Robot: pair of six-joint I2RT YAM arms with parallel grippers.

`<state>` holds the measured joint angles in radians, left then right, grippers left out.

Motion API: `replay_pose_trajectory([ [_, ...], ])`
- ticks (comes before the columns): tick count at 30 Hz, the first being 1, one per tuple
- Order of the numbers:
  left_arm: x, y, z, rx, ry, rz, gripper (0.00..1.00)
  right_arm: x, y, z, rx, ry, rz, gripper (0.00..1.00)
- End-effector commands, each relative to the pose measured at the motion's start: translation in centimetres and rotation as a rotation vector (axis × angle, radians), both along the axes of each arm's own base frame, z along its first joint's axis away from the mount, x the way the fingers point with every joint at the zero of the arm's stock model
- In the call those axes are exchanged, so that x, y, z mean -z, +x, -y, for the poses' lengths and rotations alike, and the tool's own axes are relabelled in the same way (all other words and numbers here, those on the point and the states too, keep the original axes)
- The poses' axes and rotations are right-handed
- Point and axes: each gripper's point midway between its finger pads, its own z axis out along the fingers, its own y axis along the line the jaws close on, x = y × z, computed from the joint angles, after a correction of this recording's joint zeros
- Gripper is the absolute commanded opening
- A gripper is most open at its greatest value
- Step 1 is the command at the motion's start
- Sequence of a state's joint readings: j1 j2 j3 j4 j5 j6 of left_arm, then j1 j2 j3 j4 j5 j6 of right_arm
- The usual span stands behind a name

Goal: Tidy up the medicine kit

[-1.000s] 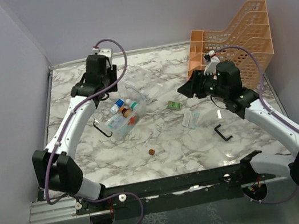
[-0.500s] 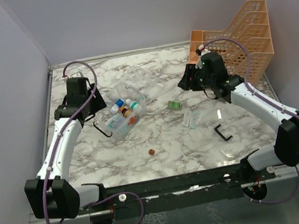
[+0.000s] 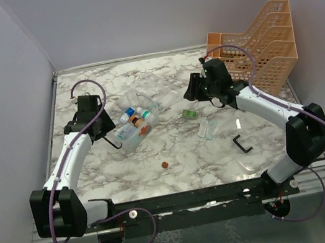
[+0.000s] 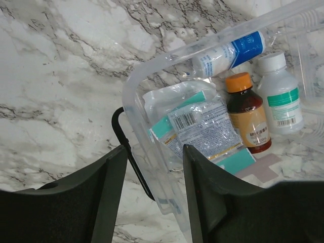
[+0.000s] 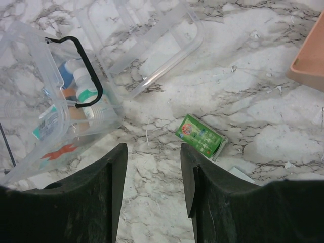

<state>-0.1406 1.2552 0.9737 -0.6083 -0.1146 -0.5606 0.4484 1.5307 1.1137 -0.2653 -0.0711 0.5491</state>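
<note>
Overhead, the kit [image 3: 125, 139] is seen standing uncovered on the marble table [image 3: 181, 156], left of its middle. Its lid [image 3: 156, 90] is laid just beside it on the far side. Inside the kit are shown a blue-labelled bottle [image 4: 230, 53], a brown bottle [image 4: 246, 116] with an orange cap, a white bottle [image 4: 278, 98] and several sachets [image 4: 202, 126]. A black handle [image 4: 126, 147] is seen at the kit's near-left end. The left gripper [image 4: 154, 149] is held with its jaws parted and nothing grasped. The kit's corner and handle are framed between its fingers [image 4: 109, 192], though contact cannot be judged. The right gripper [image 5: 152, 147] is likewise spread and empty, held above bare marble between the kit and a green packet [image 5: 201, 136]. A clear packet [image 3: 208, 128], a loose handle [image 3: 241, 144] and a small brown ball [image 3: 165, 165] are scattered over the right and near parts of the table, apart from the kit. An orange rack [image 3: 257, 48] is placed at the far right corner
</note>
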Motion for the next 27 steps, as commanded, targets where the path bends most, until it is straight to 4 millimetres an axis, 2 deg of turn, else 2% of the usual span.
replay_pose_trajectory([
  [1, 0.1, 1.1, -2.1, -0.029, 0.105, 0.030, 0.47, -1.2, 1.6, -1.1, 0.001, -0.003, 0.058, 0.45],
  [4, 0.4, 1.0, -3.2, -0.052, 0.157, 0.030, 0.38, -0.4, 2.2, -1.0, 0.002, -0.048, 0.061, 0.44],
  [9, 0.3, 0.8, -5.1, -0.094, 0.231, 0.031, 0.34, 1.1, 3.6, -1.4, -0.015, -0.119, 0.057, 0.44],
  [13, 0.1, 1.1, -6.2, -0.110, 0.246, 0.037, 0.33, 2.3, 4.7, -2.8, -0.021, -0.162, 0.050, 0.44],
  [18, 0.2, 1.3, -7.0, -0.115, 0.248, 0.033, 0.33, 3.9, 6.7, -5.3, -0.003, -0.231, 0.046, 0.51],
  [19, 0.2, 1.3, -7.1, -0.119, 0.247, 0.032, 0.33, 5.0, 7.1, -5.7, 0.001, -0.262, 0.030, 0.53],
  [22, 0.3, 1.3, -7.3, -0.117, 0.236, 0.031, 0.34, 6.5, 8.3, -6.7, 0.035, -0.337, 0.009, 0.56],
  [27, 0.0, 1.2, -7.2, -0.107, 0.217, 0.040, 0.40, 8.8, 8.8, -5.6, 0.140, -0.435, -0.067, 0.58],
])
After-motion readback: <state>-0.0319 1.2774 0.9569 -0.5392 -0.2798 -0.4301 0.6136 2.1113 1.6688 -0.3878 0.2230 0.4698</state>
